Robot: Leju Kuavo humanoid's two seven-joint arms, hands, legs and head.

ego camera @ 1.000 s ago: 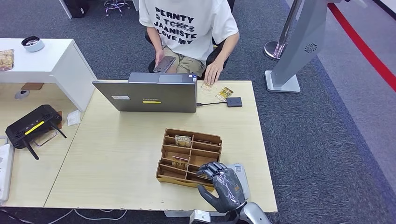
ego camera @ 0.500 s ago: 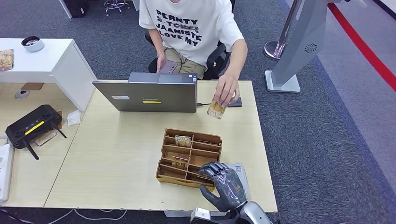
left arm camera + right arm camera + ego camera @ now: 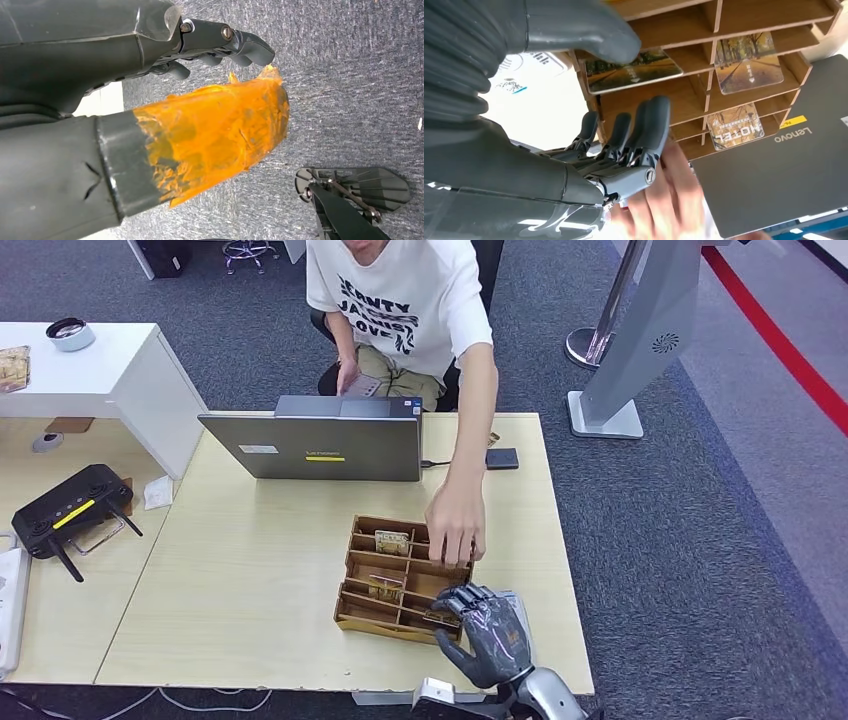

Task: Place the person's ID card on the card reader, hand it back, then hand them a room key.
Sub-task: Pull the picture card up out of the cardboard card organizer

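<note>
Table (image 3: pixel 250 570) w/ laptop (image 3: pixel 320 445) at far edge. Wooden organizer (image 3: pixel 400 575) near laptop, twd robot: cards in several slots, incl. one marked HOTEL (image 3: pixel 736 127). Person's hand (image 3: pixel 457 525) on organizer's far right corner. Right hand (image 3: pixel 485 635) at near right corner, fingers apart, holding nothing; thumb over a card (image 3: pixel 631 70). Left hand (image 3: pixel 150 65) hangs, fingers curled, empty.

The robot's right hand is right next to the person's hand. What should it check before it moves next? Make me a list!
1. Right hand free to take a card: ok, it holds nothing, fingers apart.
2. Person's hand within reach: ok, over the wooden card organizer.
3. ID card in the person's hand: cannot tell, hidden under it.
4. Card reader free: cannot tell, the right hand partly covers it.
5. Room key cards in stock: ok, several lie in the compartments.
</note>
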